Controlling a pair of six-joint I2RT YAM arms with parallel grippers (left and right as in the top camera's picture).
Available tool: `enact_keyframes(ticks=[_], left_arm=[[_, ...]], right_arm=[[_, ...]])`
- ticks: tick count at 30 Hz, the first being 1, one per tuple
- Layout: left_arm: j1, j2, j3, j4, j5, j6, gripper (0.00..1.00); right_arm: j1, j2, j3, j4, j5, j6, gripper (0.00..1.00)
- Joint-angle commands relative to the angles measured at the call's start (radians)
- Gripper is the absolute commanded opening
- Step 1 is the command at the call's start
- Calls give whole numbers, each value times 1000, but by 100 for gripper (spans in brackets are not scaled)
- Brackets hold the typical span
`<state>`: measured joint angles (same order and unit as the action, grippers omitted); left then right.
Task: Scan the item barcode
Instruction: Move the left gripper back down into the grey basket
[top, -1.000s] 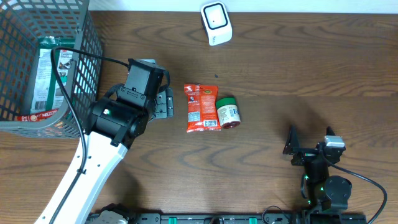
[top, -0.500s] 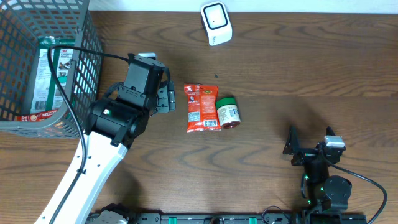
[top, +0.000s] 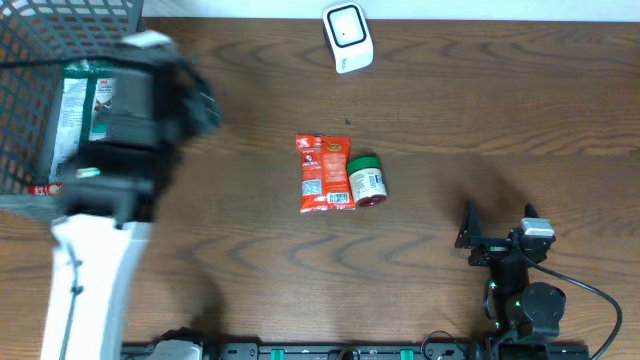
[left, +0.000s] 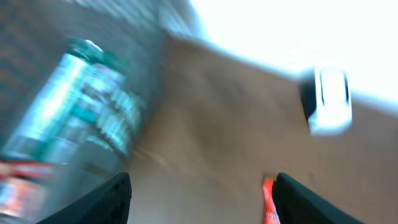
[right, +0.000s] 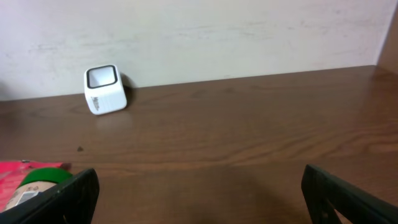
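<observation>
The left wrist view is all blur — scanner (left: 329, 99), basket (left: 31, 56) and its packet (left: 87, 118) smeared — left arm (top: 120, 130) too overhead.

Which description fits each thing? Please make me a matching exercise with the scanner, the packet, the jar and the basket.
Things:
1. scanner
2. packet
3. jar
4. basket

Descriptions:
A. red, lying flat
B. grey plastic lattice
C. white, with a dark window
D. green lid, right beside the packet

Pairs: 1-C, 2-A, 3-D, 4-B
</observation>
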<state>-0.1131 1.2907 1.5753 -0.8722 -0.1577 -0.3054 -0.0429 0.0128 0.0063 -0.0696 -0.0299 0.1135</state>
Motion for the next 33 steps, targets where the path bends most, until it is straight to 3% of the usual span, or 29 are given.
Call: enact_keyframes(ticks=[1,10,14,19,23,27,33], left_arm=[[158,-3,150,-33,-9,-11,73],[459,99,165,-6,-7,-2,74],[509,198,165,15,11,37,74],[582,333,179,66,231,84,74],[633,464,289,21,373,97,75],[644,629,483,-120,409,182,74],[639,737,497,-90,416,266,74]], right_arm=[[1,-2,-1,-3,2,-6,99],[1,-2,-1,-3,2,-6,99],[1,-2,-1,-3,2,-6,99],[1,-2,-1,-3,2,-6,99],[1,-2,-1,-3,2,-6,99],[20,-2,-1,-3,2,-6,99],[31,-2,-1,-3,2,-6,99]])
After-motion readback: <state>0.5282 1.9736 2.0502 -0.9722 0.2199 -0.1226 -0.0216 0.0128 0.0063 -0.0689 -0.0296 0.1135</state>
